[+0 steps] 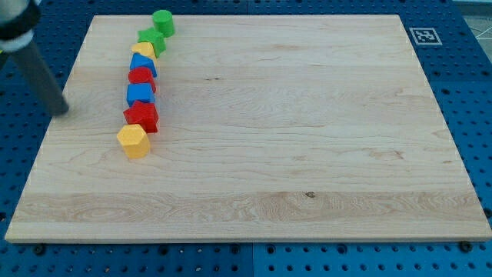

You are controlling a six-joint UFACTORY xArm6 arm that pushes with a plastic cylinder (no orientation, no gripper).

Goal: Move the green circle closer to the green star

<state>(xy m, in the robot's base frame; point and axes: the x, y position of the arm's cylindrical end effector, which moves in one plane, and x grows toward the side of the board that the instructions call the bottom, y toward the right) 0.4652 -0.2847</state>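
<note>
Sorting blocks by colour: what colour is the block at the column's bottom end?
Yellow, seen plainly in the camera view.

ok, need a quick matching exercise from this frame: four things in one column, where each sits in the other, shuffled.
Things:
1. green circle
2. green star
3. yellow hexagon
4. my tip

Places:
A. bottom end of the line of blocks
B. left of the line, near the board's left edge, touching no block
C. top end of the line
D. second from the top, just below and left of the top block

Pairs: 1-C, 2-D, 3-A, 4-B
</note>
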